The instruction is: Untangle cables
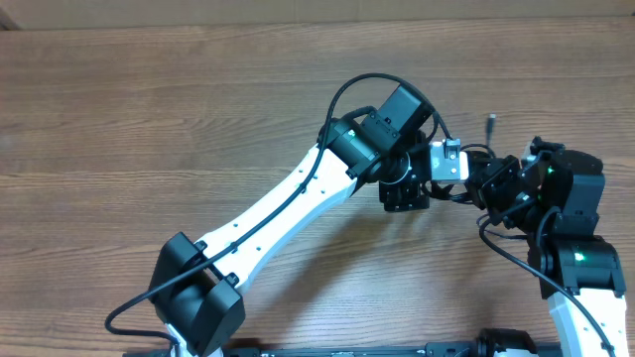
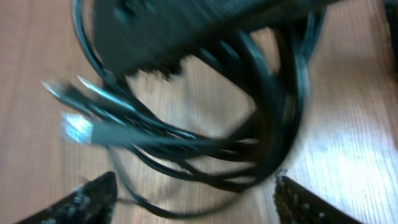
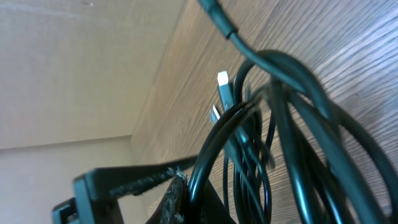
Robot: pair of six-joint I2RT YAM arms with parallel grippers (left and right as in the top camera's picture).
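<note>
**Bundle pinned at the right, left jaws wide over the loops**

The cables (image 2: 273, 112) hang right of centre above the table (image 1: 149, 99), in the narrow space where the two arms meet. From overhead they are almost wholly hidden under the grippers. Only one small plug (image 1: 491, 122) shows, above bare wood just beyond them on the far side.

The right gripper (image 3: 168, 190) is closed. In its wrist view several black cords rise out from between its fingers, so it appears to be clamped on the bundle. The strands fan up and away from it above the wood.

The left gripper (image 2: 194, 190) is open. Its fingers (image 2: 93, 199) sit far apart at the two lower corners of its view and hold nothing. The loops lie straight ahead of these jaws. The lowest curve of the coil sags into the gap between the fingertips and runs crosswise from one finger toward the other. A cluster of plugs (image 2: 78, 127) points out to the left of that view, though the picture is blurred.

Since the right arm anchors the bundle, the left is likely the free hand for the next pull. A strand lying crosswise would slip through, so the jaws probably need turning across it.
</note>
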